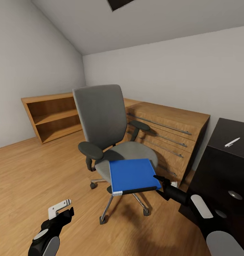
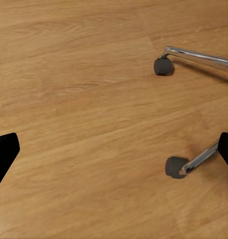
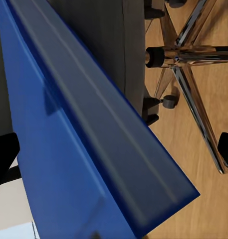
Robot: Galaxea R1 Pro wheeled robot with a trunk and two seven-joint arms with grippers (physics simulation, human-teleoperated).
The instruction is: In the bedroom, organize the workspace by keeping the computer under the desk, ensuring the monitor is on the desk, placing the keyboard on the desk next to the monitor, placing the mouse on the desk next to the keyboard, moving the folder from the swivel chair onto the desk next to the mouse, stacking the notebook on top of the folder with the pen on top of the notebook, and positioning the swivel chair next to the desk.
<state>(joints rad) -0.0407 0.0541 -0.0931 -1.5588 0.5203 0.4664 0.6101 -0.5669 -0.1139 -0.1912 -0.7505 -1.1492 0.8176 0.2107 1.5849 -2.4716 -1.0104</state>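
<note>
The right gripper [image 1: 158, 178] sits at the near right corner of the folder [image 1: 133, 175], fingertips at or just beside its edge; contact cannot be confirmed from the head view. In the right wrist view the two dark fingers [image 3: 5, 155] stand wide apart at the frame's sides with the folder's [image 3: 89, 149] blue face and spine between them, so the jaws are spread and not yet closed on it. The folder lies flat on the front of the chair [image 1: 111, 142] seat, overhanging the seat's front edge toward the robot, its spine along the near side and running roughly left to right across the robot's front. It lies directly ahead of the right gripper, while the left gripper [image 1: 61, 213] hangs low over the wooden floor [image 1: 29, 170], well apart from the chair; its fingertips [image 2: 5, 154] also stand spread, with chair casters [image 2: 162, 65] in its view. The right arm is clearly the nearer, and judged the one to take the folder by that corner or right edge. The dark desk [image 1: 228, 167] stands just to the right, a white pen [image 1: 232, 142] on its top. A wooden dresser [image 1: 168, 135] stands behind the chair and a low shelf [image 1: 52, 115] against the far wall.
</note>
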